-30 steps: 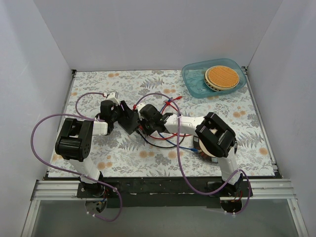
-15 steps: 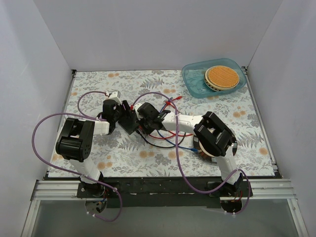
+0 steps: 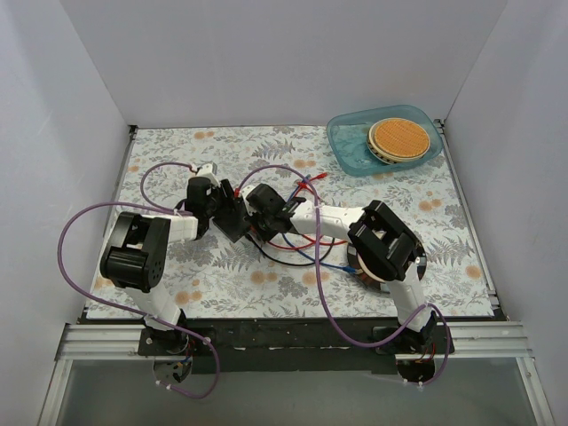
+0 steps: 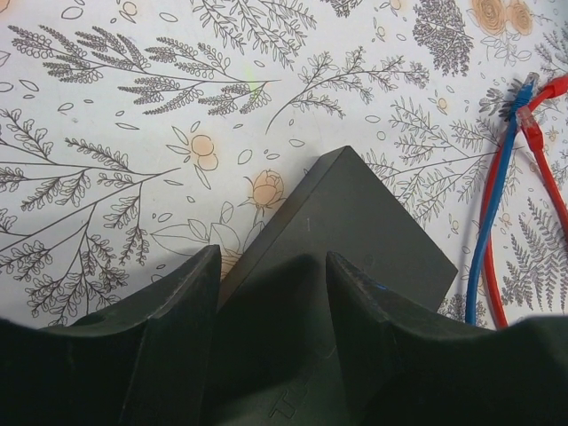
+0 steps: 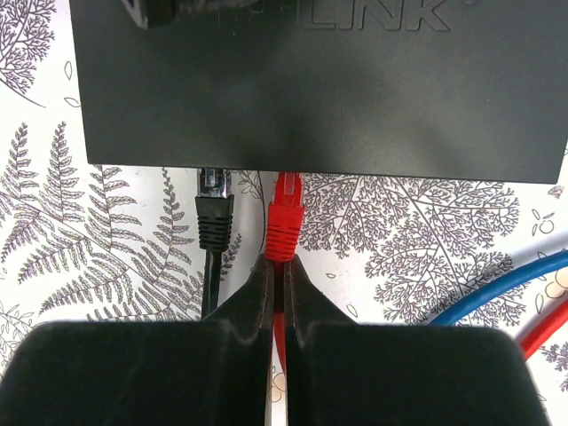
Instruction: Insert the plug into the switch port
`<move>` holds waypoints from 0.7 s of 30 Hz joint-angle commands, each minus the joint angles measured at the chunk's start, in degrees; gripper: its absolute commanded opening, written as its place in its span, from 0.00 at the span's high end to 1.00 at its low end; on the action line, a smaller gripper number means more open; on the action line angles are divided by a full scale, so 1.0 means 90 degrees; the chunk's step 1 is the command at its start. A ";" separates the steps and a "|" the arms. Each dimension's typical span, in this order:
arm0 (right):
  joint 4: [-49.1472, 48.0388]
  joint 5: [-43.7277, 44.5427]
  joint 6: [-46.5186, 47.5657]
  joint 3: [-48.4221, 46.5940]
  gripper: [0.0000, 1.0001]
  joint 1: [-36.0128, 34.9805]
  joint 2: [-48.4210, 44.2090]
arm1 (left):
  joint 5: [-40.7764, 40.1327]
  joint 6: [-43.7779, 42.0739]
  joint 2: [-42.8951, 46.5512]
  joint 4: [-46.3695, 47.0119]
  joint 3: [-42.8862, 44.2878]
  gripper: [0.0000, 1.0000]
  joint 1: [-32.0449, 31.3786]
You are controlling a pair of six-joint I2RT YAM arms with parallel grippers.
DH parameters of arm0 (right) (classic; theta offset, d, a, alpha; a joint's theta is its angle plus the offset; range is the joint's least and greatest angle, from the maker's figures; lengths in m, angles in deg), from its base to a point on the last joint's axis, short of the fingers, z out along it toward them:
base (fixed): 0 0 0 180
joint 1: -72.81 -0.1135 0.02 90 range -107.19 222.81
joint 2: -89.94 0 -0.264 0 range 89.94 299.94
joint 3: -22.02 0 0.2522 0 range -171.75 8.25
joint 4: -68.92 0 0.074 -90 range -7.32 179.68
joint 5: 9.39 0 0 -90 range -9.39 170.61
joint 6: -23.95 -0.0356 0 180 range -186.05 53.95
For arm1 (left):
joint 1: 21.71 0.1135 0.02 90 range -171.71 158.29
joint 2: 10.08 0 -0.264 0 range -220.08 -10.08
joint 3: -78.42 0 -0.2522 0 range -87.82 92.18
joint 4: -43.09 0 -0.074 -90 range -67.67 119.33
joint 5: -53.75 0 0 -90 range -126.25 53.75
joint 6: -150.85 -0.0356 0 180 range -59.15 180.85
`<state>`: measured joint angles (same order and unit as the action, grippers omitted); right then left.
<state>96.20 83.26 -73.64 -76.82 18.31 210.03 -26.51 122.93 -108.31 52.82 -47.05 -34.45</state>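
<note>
This looks like a robot test lab, not a home. Plain white walls (image 3: 284,53) box in a small counter (image 3: 444,222) with a leafy flower cover. A left arm (image 3: 135,253) and a right arm (image 3: 386,244) are bolted to a metal rail (image 3: 98,342), with purple cables (image 3: 59,247) looping around.

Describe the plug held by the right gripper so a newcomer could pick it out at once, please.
Find the flat black box on the fern-patterned table. Two plugs sit side by side at one edge. Yours is the red plug, pinched in the right gripper; the black plug beside it is unheld.
</note>
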 commanded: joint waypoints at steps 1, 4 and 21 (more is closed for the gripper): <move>-0.2722 0.0330 0.0033 -0.0605 0.99 0.0069 0.0289 | 0.2385 0.0924 -0.0110 -0.2315 -0.0205 0.55 -0.1085; -0.2830 0.0301 0.0111 -0.0615 0.99 0.0079 0.0260 | 0.2502 0.0934 -0.0091 -0.2580 -0.0116 0.55 -0.1114; -0.2869 -0.0031 0.0170 -0.1026 0.99 0.0089 0.0358 | 0.2600 0.1109 0.0300 -0.3176 -0.0341 0.54 -0.1242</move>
<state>101.46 81.93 -71.85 -79.51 18.75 210.75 -27.12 123.83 -106.02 42.61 -44.99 -35.45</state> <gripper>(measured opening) 0.043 0.482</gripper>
